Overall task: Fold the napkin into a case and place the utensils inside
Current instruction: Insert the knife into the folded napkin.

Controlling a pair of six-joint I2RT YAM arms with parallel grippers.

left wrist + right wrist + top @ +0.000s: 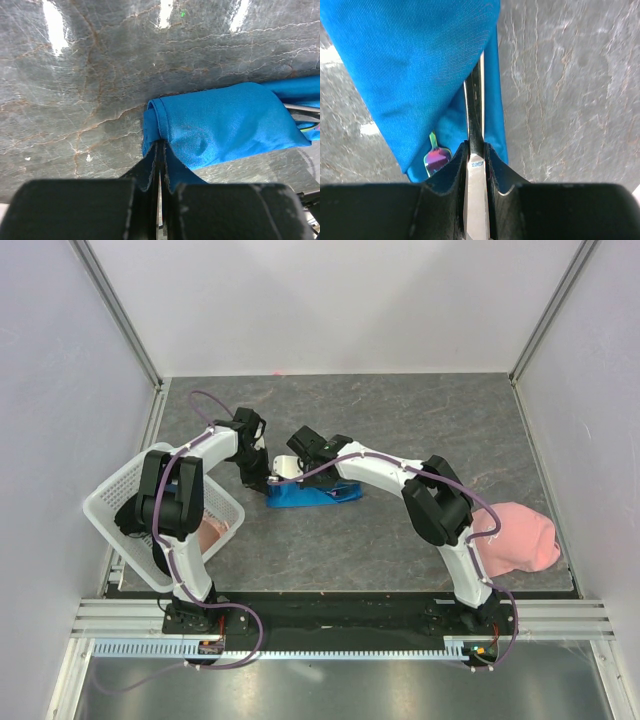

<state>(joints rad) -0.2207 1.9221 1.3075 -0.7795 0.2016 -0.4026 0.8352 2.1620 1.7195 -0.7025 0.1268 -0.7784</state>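
So the blue napkin [310, 497] is lying mid-bench [420, 420] as a narrow folded strip, basically a case, right between the two arms, with the white basket [110, 502] just off to its left and a pink cloth [520, 540] well apart on the right. The left jaws are clenched flat on the hemmed corner of the fold, pinching a little ridge of fabric up off the surface. The right jaws are clamped on a thin flat shiny utensil, I think the knife [475, 100], which runs straight into the open mouth of the fold. The other utensil [436, 159] is tucked in beside it, with only its iridescent head peeking out. Handling-wise, my read is the cloth is super light and floppy, with zero stiffness, so it'll drag or bunch the moment metal rubs against it. That's why pinning it at the hem, where the layers are doubled up, looks like the smart spot. The knife is the opposite: rigid, slick, a bit weighty for its size, and prone to twisting in a narrow grip. I'd hold it well back on the handle and flat-side to the pads. Nothing fragile here, just slippery stuff on soft stuff.
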